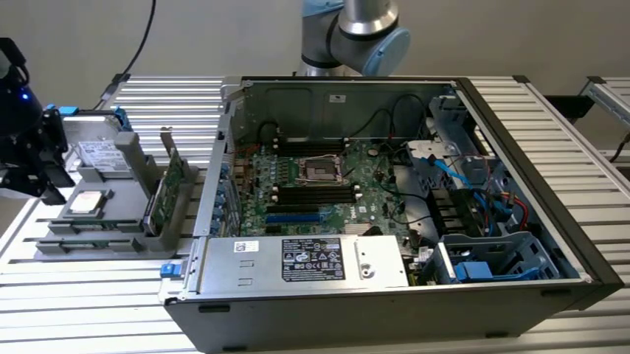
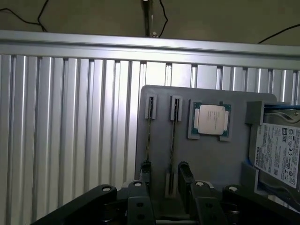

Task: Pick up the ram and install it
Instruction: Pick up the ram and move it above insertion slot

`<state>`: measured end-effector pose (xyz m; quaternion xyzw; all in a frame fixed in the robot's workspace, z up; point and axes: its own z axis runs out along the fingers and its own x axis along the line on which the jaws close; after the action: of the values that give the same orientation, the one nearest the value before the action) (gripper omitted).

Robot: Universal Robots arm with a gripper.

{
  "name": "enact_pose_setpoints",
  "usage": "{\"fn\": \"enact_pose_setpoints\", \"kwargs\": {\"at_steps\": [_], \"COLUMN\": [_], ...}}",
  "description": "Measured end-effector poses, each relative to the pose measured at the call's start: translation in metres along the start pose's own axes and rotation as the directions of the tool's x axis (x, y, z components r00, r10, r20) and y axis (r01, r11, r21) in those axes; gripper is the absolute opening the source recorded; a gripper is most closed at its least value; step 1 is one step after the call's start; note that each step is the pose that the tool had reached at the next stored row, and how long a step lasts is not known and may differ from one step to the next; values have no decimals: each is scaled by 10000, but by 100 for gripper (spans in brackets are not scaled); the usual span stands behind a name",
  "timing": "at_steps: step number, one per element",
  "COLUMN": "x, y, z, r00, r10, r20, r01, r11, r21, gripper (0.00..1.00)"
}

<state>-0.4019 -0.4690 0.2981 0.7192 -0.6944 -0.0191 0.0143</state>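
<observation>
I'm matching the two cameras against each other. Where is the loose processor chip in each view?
Exterior view: the processor chip lies on the gray tray at the exterior view's left, outside the computer case.
Wrist view: the chip sits on that tray between the narrow slots and the hard drive.
Shared landmark: the labelled hard drive beside it.

Thin green ram (image 2: pixel 172 140), on edge in gray holder (image 2: pixel 211 157) slot
</observation>
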Motion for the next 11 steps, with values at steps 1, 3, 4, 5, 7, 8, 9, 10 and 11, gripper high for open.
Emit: {"fn": "enact_pose_setpoints", "kwargs": {"at_steps": [1,3,4,5,7,8,9,10,11], "x": [0,1,1,2,2,2,3,3,3], "y": [0,-2,-3,-3,-5,-6,-7,-8,-8], "z": [6,32,50,69,106,124,141,160,178], "r00": [10000,10000,10000,10000,10000,10000,10000,10000,10000], "r10": [-1,-2,-1,-1,-1,-1,-1,-2,-1], "r20": [0,-1,-1,0,0,-1,0,0,0], "r01": [1,2,1,1,1,1,1,2,1], "r11": [10000,10000,10000,10000,10000,10000,10000,10000,10000], "r21": [-1,-1,-2,-1,0,-1,-1,0,-2], "gripper": [37,37,37,37,37,37,37,37,37]}}
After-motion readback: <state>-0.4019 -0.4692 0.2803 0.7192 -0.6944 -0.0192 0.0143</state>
